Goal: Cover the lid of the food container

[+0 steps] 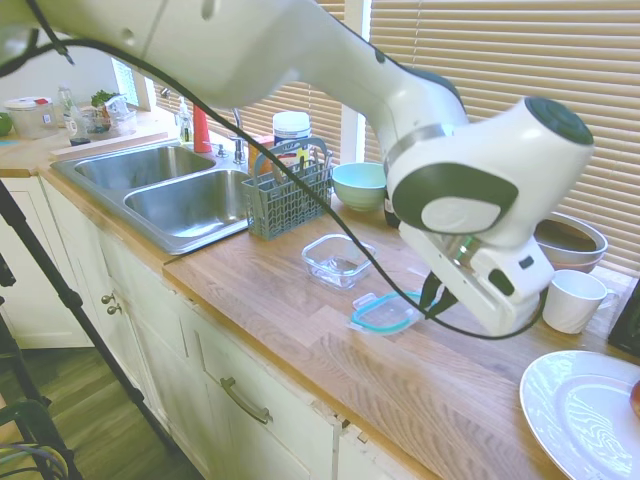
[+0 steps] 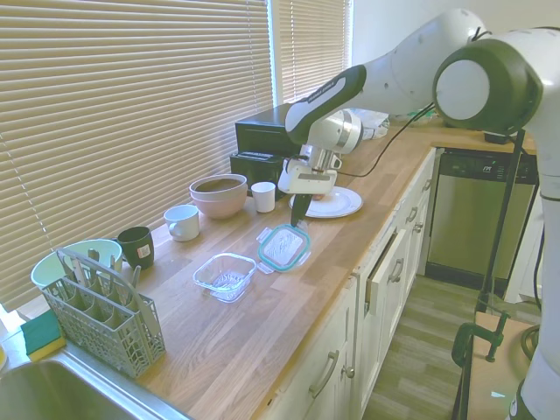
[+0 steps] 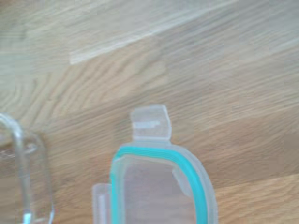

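Lid point(image 2: 283, 247): tilted above wooden counter point(image 2: 262, 324), just beside food container point(image 2: 226, 276), at its 2 o'clock. Gripper point(image 2: 299, 216): touching lid's far edge; fingers closed.

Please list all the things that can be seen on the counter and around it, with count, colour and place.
lid: 1, clear with teal rim, tilted above counter beside container
food container: 1, clear glass, open
utensil caddy: 1, grey, next to sink
sink: 1, steel, double
bowls: mint-green, pink
cups: 2 white, 1 dark
plate: 1, white, counter end
sponge: 1, green-yellow
tool: 1, dark fingers, at the lid's edge; grip unclear
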Available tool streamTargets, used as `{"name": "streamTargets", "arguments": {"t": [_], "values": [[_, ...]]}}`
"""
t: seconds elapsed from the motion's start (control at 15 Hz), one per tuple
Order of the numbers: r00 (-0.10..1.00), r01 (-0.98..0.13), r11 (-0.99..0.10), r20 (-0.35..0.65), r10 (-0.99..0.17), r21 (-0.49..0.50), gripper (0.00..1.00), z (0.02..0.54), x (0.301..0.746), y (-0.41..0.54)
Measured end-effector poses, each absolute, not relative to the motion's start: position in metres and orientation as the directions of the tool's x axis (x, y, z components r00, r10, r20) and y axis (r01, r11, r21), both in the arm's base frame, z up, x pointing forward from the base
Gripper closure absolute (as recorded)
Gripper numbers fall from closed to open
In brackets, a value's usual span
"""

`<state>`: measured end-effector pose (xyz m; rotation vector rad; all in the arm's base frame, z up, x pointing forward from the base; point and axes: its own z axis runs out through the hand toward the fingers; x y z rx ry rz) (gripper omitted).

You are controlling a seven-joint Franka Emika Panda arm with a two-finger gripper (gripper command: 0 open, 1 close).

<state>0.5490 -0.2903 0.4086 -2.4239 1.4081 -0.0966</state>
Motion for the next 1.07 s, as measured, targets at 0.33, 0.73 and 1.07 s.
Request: {"name": "streamTargets", "arguments": {"t": [0.33,0.73,1.07], "values": [[0.559,-0.802,-0.534,-0.021,-0.829,-0.266,1.00,0.472,0.559,-0.225],[0.618,-0.766,-0.613,0.037,-0.785,-0.197,1.00,0.512,0.589,-0.164],[0.644,-0.750,-0.646,0.066,-0.762,-0.142,1.00,0.523,0.624,-0.134]]}}
